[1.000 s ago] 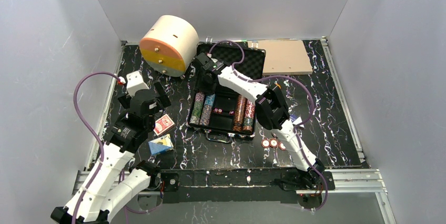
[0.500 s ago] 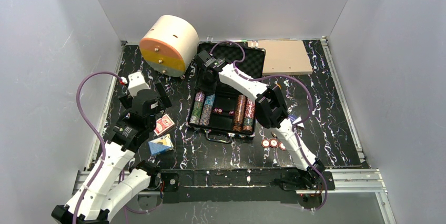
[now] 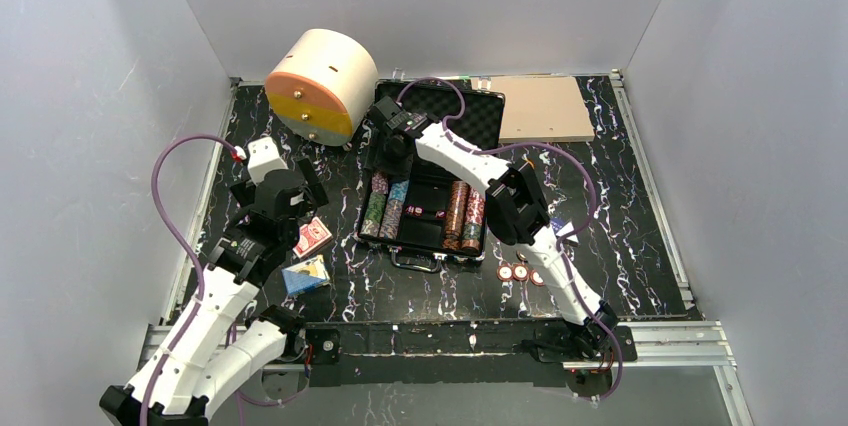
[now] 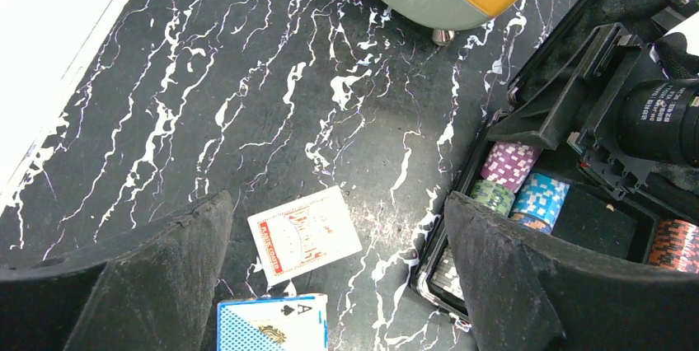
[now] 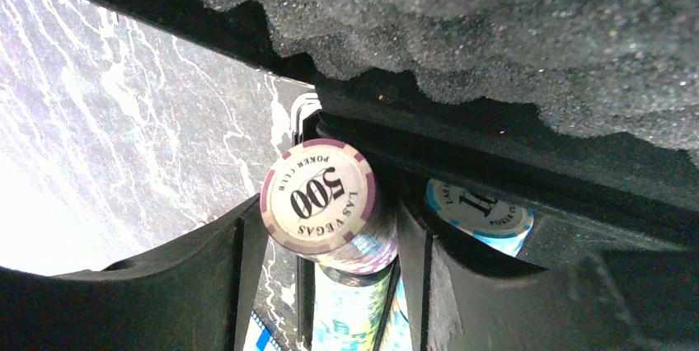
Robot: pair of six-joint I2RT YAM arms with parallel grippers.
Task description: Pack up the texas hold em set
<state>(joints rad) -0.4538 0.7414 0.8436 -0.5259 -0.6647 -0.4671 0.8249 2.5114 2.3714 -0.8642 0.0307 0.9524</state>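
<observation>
Purple-edged poker chips (image 5: 320, 196), a dense loose stack likely to spill unless squeezed end to end, lie in the briefcase (image 5: 494, 54) between the parted fingers of the right end effector (image 5: 330, 240); contact unclear.

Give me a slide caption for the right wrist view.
Right tool straddling the purple 500-chip stack by the case's foam-lined lid.

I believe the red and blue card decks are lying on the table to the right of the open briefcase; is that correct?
Not quite. The red card deck and the blue card deck are lying on the table to the left of the open briefcase, not the right; the top external view shows it.
</observation>
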